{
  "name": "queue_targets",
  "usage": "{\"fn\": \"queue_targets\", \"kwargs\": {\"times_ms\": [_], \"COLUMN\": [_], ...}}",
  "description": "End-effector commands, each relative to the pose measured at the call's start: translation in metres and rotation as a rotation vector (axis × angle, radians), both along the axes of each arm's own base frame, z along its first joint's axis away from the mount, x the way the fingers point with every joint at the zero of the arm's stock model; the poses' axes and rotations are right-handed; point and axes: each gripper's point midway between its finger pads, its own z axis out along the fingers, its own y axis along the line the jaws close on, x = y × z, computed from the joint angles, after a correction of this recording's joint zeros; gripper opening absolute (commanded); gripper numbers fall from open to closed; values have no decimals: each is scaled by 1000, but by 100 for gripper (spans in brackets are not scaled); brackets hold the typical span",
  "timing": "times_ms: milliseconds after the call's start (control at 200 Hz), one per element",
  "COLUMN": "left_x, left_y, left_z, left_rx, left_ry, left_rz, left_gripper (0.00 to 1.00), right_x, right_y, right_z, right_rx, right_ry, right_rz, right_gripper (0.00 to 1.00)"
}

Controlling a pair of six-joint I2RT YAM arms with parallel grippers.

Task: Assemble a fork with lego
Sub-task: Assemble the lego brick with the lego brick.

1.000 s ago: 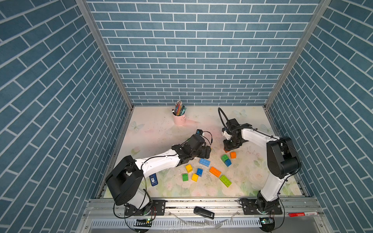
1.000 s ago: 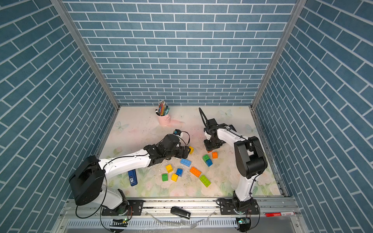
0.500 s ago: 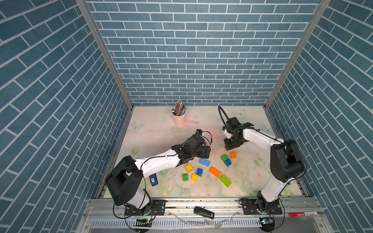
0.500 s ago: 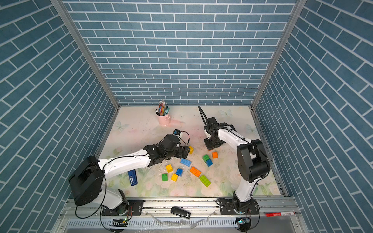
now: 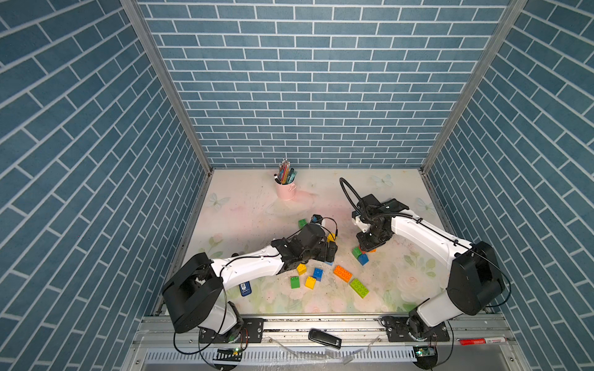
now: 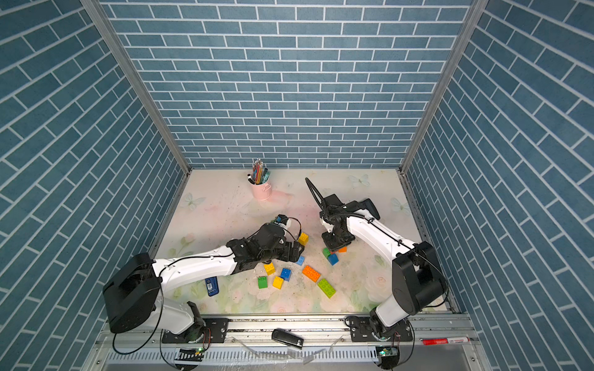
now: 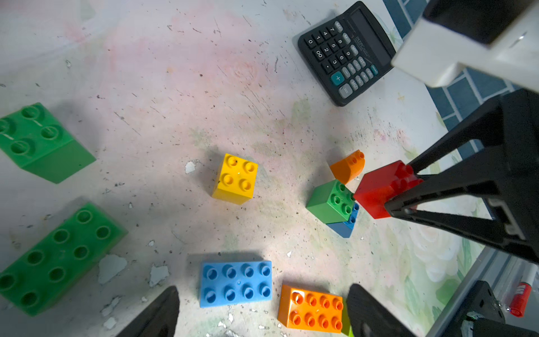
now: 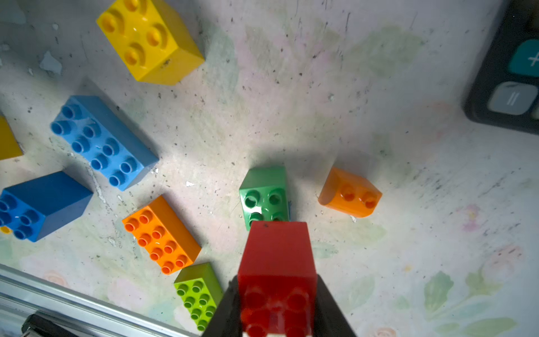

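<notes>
Fork barely begun; one brick on its way in.
The right gripper (image 8: 277, 294) is clamped on a red brick (image 8: 277, 253), poised at the edge of the green-on-blue pair (image 7: 329, 201), the only join seen. The other lego lie loose mid-front on the table (image 5: 250, 205). The left gripper (image 7: 262, 289) is spread wide and empty over a blue oblong brick (image 7: 236, 284). Since a second back, the right gripper has risen and moved nearer the pair; the left arm has hardly shifted.

Both top views sit high up front, looking down and back over the whole tabletop (image 5: 244, 205). Left wrist cam hangs close, looking down past its jaws; right wrist cam's even closer. Both wrist views share the red brick (image 7: 376, 189), curved orange brick (image 7: 348, 166) and calculator (image 7: 347, 52).
</notes>
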Motion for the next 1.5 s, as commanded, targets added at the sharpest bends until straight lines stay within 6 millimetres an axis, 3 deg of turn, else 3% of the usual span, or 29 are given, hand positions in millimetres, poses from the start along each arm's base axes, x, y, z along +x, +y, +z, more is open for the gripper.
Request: {"fn": "queue_targets", "kwargs": {"times_ms": [0,620,980,1495], "left_x": [-1,1,1,2], "left_y": [-7,2,6,3], "left_z": [-2,-6,0,0], "left_rx": [-21,-18,-24,-28], "left_ry": [3,0,-21,-20], "left_rz": [-6,44,50,47], "left_gripper": [91,97,97,97], "right_x": [-6,7,10,9], "right_y": [1,17,18,22], "right_z": [-4,-21,1,-20], "right_rx": [-22,-32,-8,-25], "right_ry": [40,48,16,76], "right_rz": [-8,2,-9,-30], "right_gripper": [21,18,16,16]}}
